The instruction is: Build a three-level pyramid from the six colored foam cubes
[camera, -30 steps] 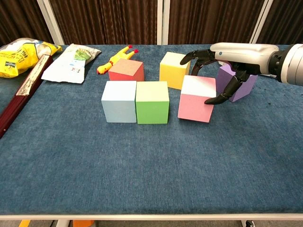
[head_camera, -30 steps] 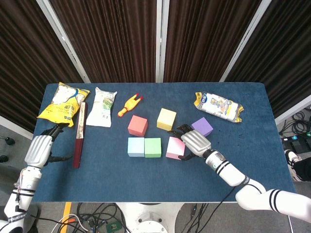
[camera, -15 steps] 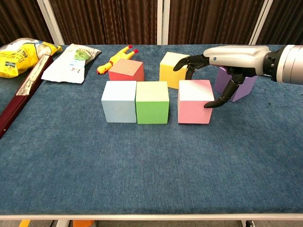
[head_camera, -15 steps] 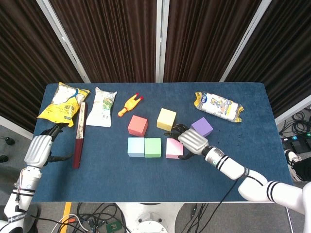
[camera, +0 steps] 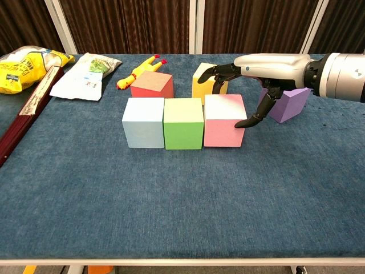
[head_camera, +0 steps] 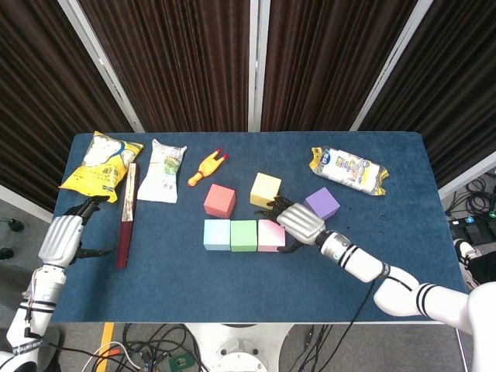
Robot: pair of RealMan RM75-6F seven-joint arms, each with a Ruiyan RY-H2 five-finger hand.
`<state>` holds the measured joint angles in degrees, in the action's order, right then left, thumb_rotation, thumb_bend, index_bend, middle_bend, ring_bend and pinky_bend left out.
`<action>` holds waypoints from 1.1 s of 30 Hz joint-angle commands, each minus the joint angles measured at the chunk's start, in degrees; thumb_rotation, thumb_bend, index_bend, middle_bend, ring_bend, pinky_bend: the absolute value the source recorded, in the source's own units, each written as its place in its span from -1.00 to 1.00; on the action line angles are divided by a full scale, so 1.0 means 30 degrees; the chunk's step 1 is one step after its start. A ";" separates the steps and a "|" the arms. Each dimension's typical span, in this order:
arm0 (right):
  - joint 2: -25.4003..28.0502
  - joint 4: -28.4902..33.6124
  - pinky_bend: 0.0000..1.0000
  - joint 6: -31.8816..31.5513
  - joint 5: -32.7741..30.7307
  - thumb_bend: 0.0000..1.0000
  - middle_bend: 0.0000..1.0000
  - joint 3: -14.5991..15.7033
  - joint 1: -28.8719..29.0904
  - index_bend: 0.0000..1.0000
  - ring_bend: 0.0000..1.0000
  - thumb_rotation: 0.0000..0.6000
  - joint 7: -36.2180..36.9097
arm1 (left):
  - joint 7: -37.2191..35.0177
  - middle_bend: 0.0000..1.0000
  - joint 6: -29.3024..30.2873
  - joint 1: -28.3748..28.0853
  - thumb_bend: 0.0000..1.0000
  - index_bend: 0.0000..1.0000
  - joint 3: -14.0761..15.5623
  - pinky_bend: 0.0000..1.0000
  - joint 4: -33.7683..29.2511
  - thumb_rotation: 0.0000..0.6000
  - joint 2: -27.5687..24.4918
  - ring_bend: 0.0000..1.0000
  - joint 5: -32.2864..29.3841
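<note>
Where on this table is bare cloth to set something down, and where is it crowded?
Free: the wide front strip before the blue cube, green cube and pink cube. Crowded: behind that row, around the red cube, yellow cube, purple cube and right hand.

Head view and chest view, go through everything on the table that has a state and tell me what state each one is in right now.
light blue cube: in the row, touching the green cube.
green cube: middle of the row.
pink cube: against the green cube, gripped by the right hand.
red cube: loose behind the row.
yellow cube: loose behind the row.
purple cube: loose, apart to the right.
left hand: idle, holding nothing.
</note>
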<state>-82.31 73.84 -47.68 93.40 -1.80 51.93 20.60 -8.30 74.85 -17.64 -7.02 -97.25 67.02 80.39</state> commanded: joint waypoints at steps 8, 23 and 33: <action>-0.0161 -0.0233 -1.00 0.0010 -0.0161 -0.60 -0.37 0.0065 0.0178 -0.78 -0.88 1.00 0.0053 | -0.0009 -0.66 -0.0006 -0.0006 -0.86 -0.65 0.0001 -0.43 0.0027 1.00 0.0034 -0.50 0.0026; -0.0328 -0.0272 -1.00 0.0148 -0.0347 -0.60 -0.39 0.0184 0.0428 -0.81 -0.90 1.00 -0.0025 | -0.0100 -0.66 -0.0074 -0.0032 -0.86 -0.66 -0.0001 -0.43 0.0152 1.00 0.0086 -0.50 0.0022; -0.0536 -0.0426 -1.00 0.0298 -0.0442 -0.60 -0.41 0.0204 0.0629 -0.84 -0.91 1.00 -0.0117 | -0.0214 -0.66 -0.0133 -0.0039 -0.86 -0.66 -0.0009 -0.43 0.0236 1.00 0.0102 -0.50 -0.0026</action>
<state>-83.91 72.56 -46.79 92.08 -1.19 53.81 20.25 -8.95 74.45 -17.76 -7.06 -96.54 67.33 80.30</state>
